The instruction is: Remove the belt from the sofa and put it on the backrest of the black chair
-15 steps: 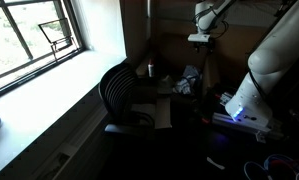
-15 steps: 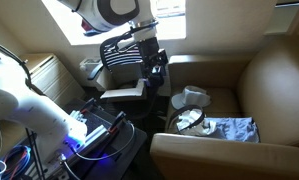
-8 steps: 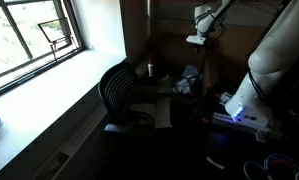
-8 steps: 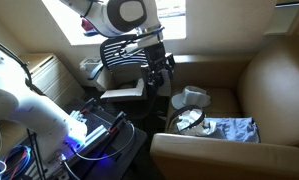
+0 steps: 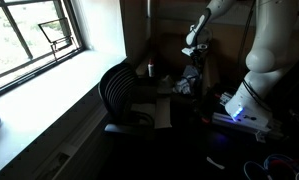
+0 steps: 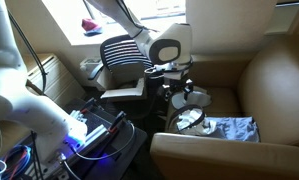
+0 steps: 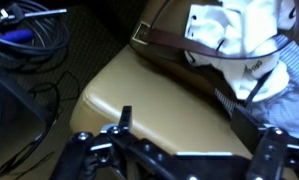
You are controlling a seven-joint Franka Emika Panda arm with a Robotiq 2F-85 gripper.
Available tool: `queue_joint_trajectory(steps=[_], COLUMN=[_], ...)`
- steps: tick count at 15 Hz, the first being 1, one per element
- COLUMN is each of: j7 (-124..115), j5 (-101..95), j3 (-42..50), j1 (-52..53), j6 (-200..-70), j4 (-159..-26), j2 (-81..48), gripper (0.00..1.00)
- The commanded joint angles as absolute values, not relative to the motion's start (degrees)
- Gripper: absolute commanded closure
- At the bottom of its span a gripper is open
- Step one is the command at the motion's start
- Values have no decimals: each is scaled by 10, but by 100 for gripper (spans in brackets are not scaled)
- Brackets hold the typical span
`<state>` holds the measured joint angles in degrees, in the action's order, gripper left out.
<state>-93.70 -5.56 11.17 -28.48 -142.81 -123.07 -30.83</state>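
Observation:
The brown belt (image 7: 179, 42) with a metal buckle lies on the tan sofa (image 7: 139, 90), partly over a white item (image 7: 234, 40). In an exterior view the belt (image 6: 194, 122) is a small dark coil on the sofa seat (image 6: 239, 75). My gripper (image 7: 189, 125) is open and empty, with both fingers spread above the sofa's edge, short of the belt. It hangs over the sofa's edge by the chair in the second exterior view. The black chair (image 6: 121, 52) (image 5: 119, 90) stands beside the sofa, its backrest bare.
A blue patterned cloth (image 6: 231, 130) lies on the sofa seat. Cables (image 7: 29, 40) trail on the floor beside the sofa. A lit blue device (image 6: 89, 130) and papers (image 6: 124, 92) sit near the chair. A window (image 5: 34, 35) is behind the chair.
My arm has swung from above the black chair over to the sofa and has come down lower. The gripper stays open. The belt has not moved.

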Motion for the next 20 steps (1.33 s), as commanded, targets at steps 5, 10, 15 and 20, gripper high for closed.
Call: queue_joint_trajectory(steps=[5, 10, 15, 20], j7=[-754, -852, -943, -998], j5=[168, 222, 279, 259], j3=[109, 147, 143, 157], j1=[-282, -245, -261, -254], j6=[-1371, -1495, -1472, -1473], j4=[-1109, -1046, -898, -859], j2=[-410, -515, -658, -706], gripper=[0, 0, 0, 0])
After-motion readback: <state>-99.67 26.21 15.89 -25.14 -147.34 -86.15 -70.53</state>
